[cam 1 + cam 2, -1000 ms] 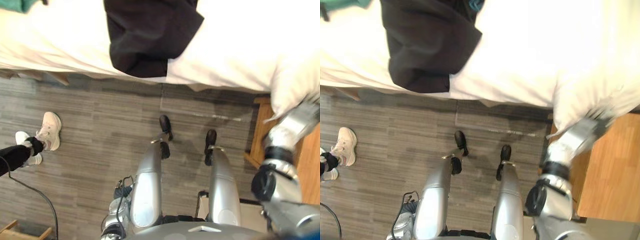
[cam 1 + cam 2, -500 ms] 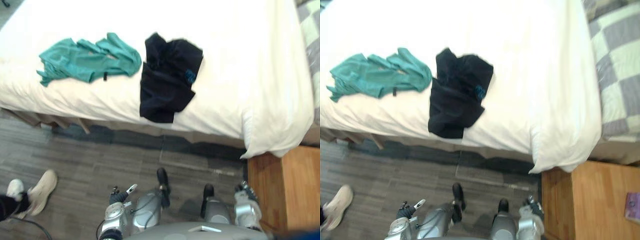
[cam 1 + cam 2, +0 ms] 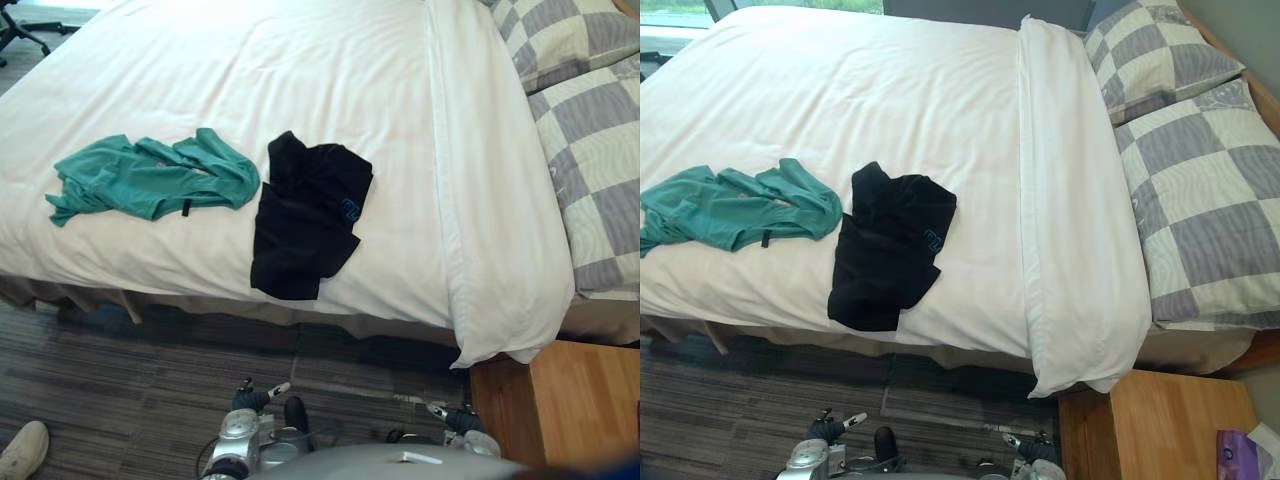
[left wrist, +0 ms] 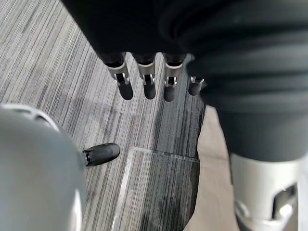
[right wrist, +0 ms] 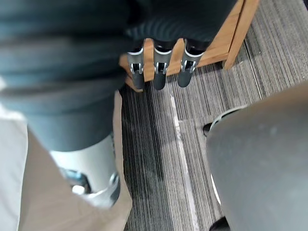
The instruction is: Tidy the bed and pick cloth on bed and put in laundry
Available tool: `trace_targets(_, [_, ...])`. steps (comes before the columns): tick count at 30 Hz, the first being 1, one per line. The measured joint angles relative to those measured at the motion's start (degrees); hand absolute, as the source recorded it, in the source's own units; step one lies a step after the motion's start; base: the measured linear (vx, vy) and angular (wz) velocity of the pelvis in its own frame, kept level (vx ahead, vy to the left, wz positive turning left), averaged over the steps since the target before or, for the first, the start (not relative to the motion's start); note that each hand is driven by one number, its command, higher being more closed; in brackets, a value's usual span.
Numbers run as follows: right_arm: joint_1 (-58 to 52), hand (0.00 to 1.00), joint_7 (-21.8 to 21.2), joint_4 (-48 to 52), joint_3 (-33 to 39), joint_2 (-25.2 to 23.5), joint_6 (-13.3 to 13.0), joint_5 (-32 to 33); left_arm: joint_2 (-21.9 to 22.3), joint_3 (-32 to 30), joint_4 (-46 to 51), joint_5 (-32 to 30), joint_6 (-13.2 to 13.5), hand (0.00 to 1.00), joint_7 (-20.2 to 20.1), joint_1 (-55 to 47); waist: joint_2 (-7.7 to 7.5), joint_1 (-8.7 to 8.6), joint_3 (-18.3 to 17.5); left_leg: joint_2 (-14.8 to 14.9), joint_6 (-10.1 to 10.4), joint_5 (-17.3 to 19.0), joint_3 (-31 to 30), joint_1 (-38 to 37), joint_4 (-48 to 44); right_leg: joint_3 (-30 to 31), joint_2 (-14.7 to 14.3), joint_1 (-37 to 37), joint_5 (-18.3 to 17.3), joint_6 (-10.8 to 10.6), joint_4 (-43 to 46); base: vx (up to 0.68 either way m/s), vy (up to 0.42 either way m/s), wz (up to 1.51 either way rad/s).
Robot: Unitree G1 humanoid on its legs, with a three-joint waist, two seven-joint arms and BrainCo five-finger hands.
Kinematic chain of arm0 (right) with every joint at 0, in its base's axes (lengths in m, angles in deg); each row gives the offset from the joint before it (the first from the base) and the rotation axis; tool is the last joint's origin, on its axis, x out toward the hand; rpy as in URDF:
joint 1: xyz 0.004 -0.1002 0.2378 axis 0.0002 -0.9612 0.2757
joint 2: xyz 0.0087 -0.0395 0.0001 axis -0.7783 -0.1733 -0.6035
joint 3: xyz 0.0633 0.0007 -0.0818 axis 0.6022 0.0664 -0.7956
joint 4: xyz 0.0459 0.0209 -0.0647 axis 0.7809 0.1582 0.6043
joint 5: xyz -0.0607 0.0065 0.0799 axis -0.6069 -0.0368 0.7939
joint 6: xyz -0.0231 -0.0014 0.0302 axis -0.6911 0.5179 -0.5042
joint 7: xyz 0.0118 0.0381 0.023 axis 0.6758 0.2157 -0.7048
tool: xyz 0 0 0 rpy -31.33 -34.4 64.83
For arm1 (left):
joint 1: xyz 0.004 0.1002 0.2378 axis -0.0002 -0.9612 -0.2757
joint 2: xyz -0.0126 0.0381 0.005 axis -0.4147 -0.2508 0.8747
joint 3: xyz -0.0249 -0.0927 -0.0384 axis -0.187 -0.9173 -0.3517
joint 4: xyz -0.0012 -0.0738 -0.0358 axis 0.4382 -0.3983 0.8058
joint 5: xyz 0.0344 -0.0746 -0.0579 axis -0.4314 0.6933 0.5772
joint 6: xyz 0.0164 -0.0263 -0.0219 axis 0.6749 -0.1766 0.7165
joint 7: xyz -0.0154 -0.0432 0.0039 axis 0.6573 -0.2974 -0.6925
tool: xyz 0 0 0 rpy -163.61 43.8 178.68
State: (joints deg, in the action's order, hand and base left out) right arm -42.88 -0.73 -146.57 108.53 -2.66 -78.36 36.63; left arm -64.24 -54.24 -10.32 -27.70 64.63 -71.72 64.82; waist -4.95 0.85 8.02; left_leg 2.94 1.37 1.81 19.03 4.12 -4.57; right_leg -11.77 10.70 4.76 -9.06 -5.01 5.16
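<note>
Two cloths lie near the front edge of the white bed [image 3: 330, 80]: a crumpled teal cloth [image 3: 150, 180] on the left and a black cloth [image 3: 305, 215] beside it, its lower end reaching the bed's edge. Both of my hands hang low by my sides, well short of the bed and above the grey floor. My left hand [image 4: 144, 82] has straight fingers and holds nothing; it also appears at the bottom of the left eye view [image 3: 252, 398]. My right hand [image 5: 159, 70] is likewise open and empty, close to the wooden nightstand [image 3: 575, 400].
A folded-back white duvet edge [image 3: 1070, 230] runs across the bed, with two grey-checked pillows [image 3: 1210, 200] beyond it on the right. A purple item [image 3: 1233, 457] sits on the nightstand. A person's shoe [image 3: 22, 450] is on the floor at far left.
The view has swung up from the floor to the whole bed. My right arm, earlier raised at the duvet's corner, has dropped to my side with its fingers straightened.
</note>
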Motion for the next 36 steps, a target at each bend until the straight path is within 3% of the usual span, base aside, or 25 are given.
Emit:
trace_targets(1, [0.0,0.00,0.0,0.0,-0.1,0.5,0.0,0.0,0.0,0.2,0.3,0.3,0.3,0.00,0.1,0.3,0.20,0.08,0.2,1.2,-0.2,1.5,-0.6,2.6,-4.5,-0.7,0.1,-0.3,0.3,-0.4,0.4,0.09,-0.021,0.27])
trace_targets(6, [0.1,0.00,0.2,0.0,-0.3,0.6,0.1,-1.4,-0.7,1.1,0.2,1.0,1.0,0.00,0.5,0.2,0.31,0.24,0.3,1.8,-0.3,2.0,-1.2,3.0,-5.9,-0.7,0.8,-1.0,0.3,-0.4,1.9,0.02,0.022,0.01])
trace_targets(8, [0.1,0.00,0.3,-0.2,0.2,1.1,0.2,-1.8,-0.8,0.8,0.5,1.4,1.4,0.00,0.6,0.5,-0.74,-0.04,0.8,2.6,1.3,5.0,-4.1,6.3,-12.9,0.4,2.5,-1.3,0.2,-0.5,2.0,-0.03,0.001,-0.32])
trace_targets(10, [0.0,0.00,0.7,-0.9,0.7,2.9,0.3,-2.2,-0.9,0.8,0.3,2.3,1.3,0.00,0.7,0.4,0.72,-0.86,0.8,8.7,2.9,7.7,-5.9,8.6,-20.2,1.4,3.1,-2.2,-0.2,-1.1,3.6,-0.04,0.081,-0.45])
trace_targets(11, [-0.5,0.00,0.9,-2.0,0.8,4.4,0.6,-2.1,-1.2,1.1,0.2,2.3,1.4,0.00,1.1,0.2,0.90,-1.55,0.8,12.1,3.3,7.9,-8.2,8.8,-22.0,2.0,4.6,-2.8,-1.4,-3.0,4.9,-0.02,0.200,-0.35])
trace_targets(12, [-0.8,0.00,0.9,-2.4,0.9,4.9,0.8,-2.1,-1.3,1.3,0.1,2.2,1.4,0.00,1.3,0.2,1.12,-1.65,0.7,13.0,3.3,7.9,-9.4,8.8,-22.1,2.2,5.0,-3.1,-2.0,-3.9,5.5,-0.02,0.332,-0.29])
trace_targets(13, [-1.6,0.00,1.3,-3.5,0.9,6.4,1.2,-2.1,-1.1,2.5,-0.2,2.2,1.3,0.00,1.7,0.0,2.49,-2.03,0.1,15.3,3.4,7.7,-13.8,8.7,-21.3,2.8,6.0,-4.2,-2.8,-5.6,6.7,-0.01,0.569,-0.10])
trace_targets(14, [-2.7,0.00,1.6,-4.2,0.9,7.1,1.4,-1.9,-0.8,4.1,-0.3,2.2,1.1,0.00,1.7,-0.3,3.75,-2.73,-0.3,16.1,6.8,8.1,-17.1,8.3,-19.6,2.9,6.7,-4.5,-3.1,-8.0,6.8,0.00,0.504,0.00])
trace_targets(15, [-3.0,0.00,1.9,-4.3,1.2,7.1,1.3,-1.4,-0.8,4.6,-0.3,2.2,1.1,0.00,1.7,-0.5,4.06,-3.03,-0.4,15.4,11.3,10.1,-17.4,7.9,-19.0,2.9,7.3,-4.4,-2.9,-8.9,6.7,0.04,0.683,0.18])
trace_targets(16, [-2.8,0.00,2.0,-5.9,2.5,5.3,1.4,-0.7,-2.9,5.7,-0.1,2.2,1.1,0.00,1.8,-0.1,1.59,-3.76,-0.6,12.4,12.6,11.5,-16.4,8.8,-20.4,3.3,10.6,-3.9,-0.7,-9.1,5.0,0.05,0.506,0.01])
trace_targets(17, [-2.4,0.00,1.7,-6.8,2.4,3.7,1.5,-0.5,-5.7,6.8,-0.3,2.1,1.0,0.00,1.9,-0.1,-0.35,-3.74,-1.4,11.1,12.3,12.1,-15.7,9.5,-21.1,3.3,11.5,-4.6,4.9,-9.1,3.3,0.05,0.587,-0.13])
trace_targets(18, [-2.2,0.00,1.6,-6.6,2.3,2.8,1.6,-0.7,-7.0,6.8,-0.4,2.1,0.9,0.00,1.9,-0.1,-0.58,-3.35,-1.6,11.2,12.0,12.2,-14.8,9.5,-20.9,3.3,11.3,-5.5,9.5,-8.8,2.6,0.02,0.396,-0.45])
trace_targets(19, [-1.6,0.00,1.6,-6.4,1.8,3.0,1.8,-1.1,-7.5,7.3,-0.4,2.1,0.9,0.00,2.0,-0.2,-0.50,-2.85,-1.5,11.6,11.3,11.8,-13.0,8.5,-19.5,3.5,11.0,-7.4,14.6,-7.1,2.9,0.00,0.234,-0.46])
trace_targets(20, [-1.0,0.00,1.6,-6.3,1.0,3.4,2.0,-1.4,-7.6,7.5,-0.3,2.1,0.9,0.00,2.3,-0.3,-0.32,-2.60,-1.6,11.7,10.6,11.3,-11.8,7.9,-18.4,3.1,10.8,-8.5,17.1,-5.3,2.8,0.03,0.382,-0.82])
trace_targets(21, [-0.1,0.00,1.7,-6.0,-2.1,4.7,2.3,-1.9,-7.5,8.6,-0.3,2.0,0.9,0.00,2.7,-0.8,0.43,-1.66,-1.6,12.1,8.4,9.7,-8.4,6.0,-15.4,-0.2,10.4,-10.9,21.8,1.2,3.1,0.03,0.342,-0.87])
trace_targets(22, [0.6,0.00,1.7,-5.0,-5.3,5.8,2.2,-2.3,-7.6,9.0,-0.3,2.0,0.9,0.00,2.6,-1.2,1.08,-1.81,-1.3,12.3,6.9,8.1,-6.7,4.4,-12.6,-4.5,8.5,-12.4,18.6,1.4,5.6,0.04,0.362,-0.76])
trace_targets(23, [0.8,0.00,1.8,-4.7,-6.4,6.1,2.3,-2.6,-7.6,9.0,-0.3,2.0,0.8,0.00,2.6,-1.4,1.39,-2.03,-1.2,12.2,6.7,7.8,-6.5,3.9,-11.8,-5.2,7.1,-12.5,16.9,0.8,6.5,0.02,0.179,-0.39])
trace_targets(25, [1.5,0.00,1.6,-2.9,-11.0,7.2,2.1,-5.1,-7.0,9.1,-0.2,1.7,0.8,0.00,2.6,-1.5,2.66,-1.84,-1.0,11.3,5.4,6.5,-4.8,1.0,-8.8,-6.9,-1.1,-12.0,7.0,1.0,10.2,0.02,0.111,-0.32])
trace_targets(27, [1.9,0.00,1.4,-1.0,-13.0,7.7,1.3,-6.4,-6.2,9.9,-0.1,-0.2,0.8,0.00,2.6,-1.4,3.54,-1.74,-0.8,10.2,5.1,6.2,-4.3,-0.1,-8.1,-6.7,-3.5,-10.3,4.0,1.8,9.1,-0.02,0.064,-0.21])
trace_targets(30, [2.0,0.00,1.3,0.6,-15.1,7.2,-0.3,-6.8,-5.2,12.3,-0.1,-1.6,0.8,0.00,2.6,-1.3,3.64,-1.65,-0.7,9.3,5.1,3.7,-4.7,-1.6,-4.7,-6.3,-3.9,-7.8,3.1,2.7,5.3,-0.06,-0.063,0.09])
trace_targets(32, [2.0,0.00,1.2,0.5,-15.6,6.1,-0.7,-6.9,-4.6,13.3,-0.1,-2.0,0.8,0.00,2.5,-0.6,2.87,-1.73,-1.0,8.3,5.2,1.7,-5.8,-1.7,-1.8,-6.3,-3.8,-7.3,1.8,2.7,2.6,-0.07,-0.136,0.32])
trace_targets(33, [2.5,0.00,0.9,0.4,-15.6,5.6,-0.8,-7.0,-3.4,13.5,-0.1,-2.0,0.8,0.00,2.5,-0.1,3.34,-1.59,-0.6,8.2,4.9,0.1,-7.0,-1.7,0.4,-6.7,-4.1,-7.4,1.7,2.5,2.3,-0.09,-0.113,0.39])
trace_targets(36, [4.0,0.00,0.5,-0.3,-14.9,6.2,-1.0,-7.1,-1.0,14.4,1.1,-1.9,1.0,0.00,2.7,0.8,4.16,-1.63,2.2,7.5,5.0,0.3,-8.6,0.6,-4.9,-8.9,-2.1,-7.2,-1.1,2.7,7.1,-0.13,-0.036,0.48])
